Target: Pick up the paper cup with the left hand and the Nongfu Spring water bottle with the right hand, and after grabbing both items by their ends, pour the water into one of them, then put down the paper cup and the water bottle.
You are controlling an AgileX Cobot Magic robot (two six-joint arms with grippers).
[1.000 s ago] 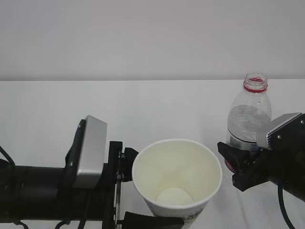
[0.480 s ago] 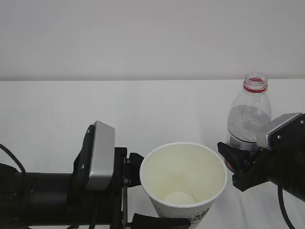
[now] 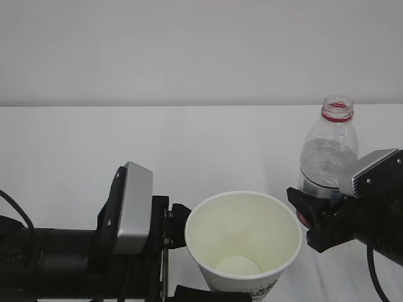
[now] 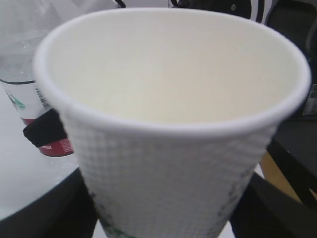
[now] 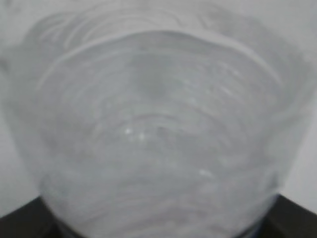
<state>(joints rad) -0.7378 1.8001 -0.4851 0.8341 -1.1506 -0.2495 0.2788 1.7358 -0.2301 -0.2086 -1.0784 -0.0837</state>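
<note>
Small white tapered paper cup (image 3: 243,242), cream inside, is held above the front part of the white bench (image 3: 126,145), approx. centre. Mouth open and upward, tipped slightly toward the ext. camera; inner base visible, whether liquid is inside cannot be told. Left gripper (image 3: 179,264) is clamped on the cup's lower wall; black fingers (image 4: 59,208) flank it on both sides in the left wrist view.

Clear ribbed plastic water bottle (image 3: 327,157), red neck ring, no cap, stands upright toward the bench's right edge, beside the cup, not touching it. Right gripper (image 3: 315,217) is closed around the bottle's labelled lower section. Right wrist view: blurred ribbed bottle wall fills the frame, dark finger tips at both bottom corners.
</note>
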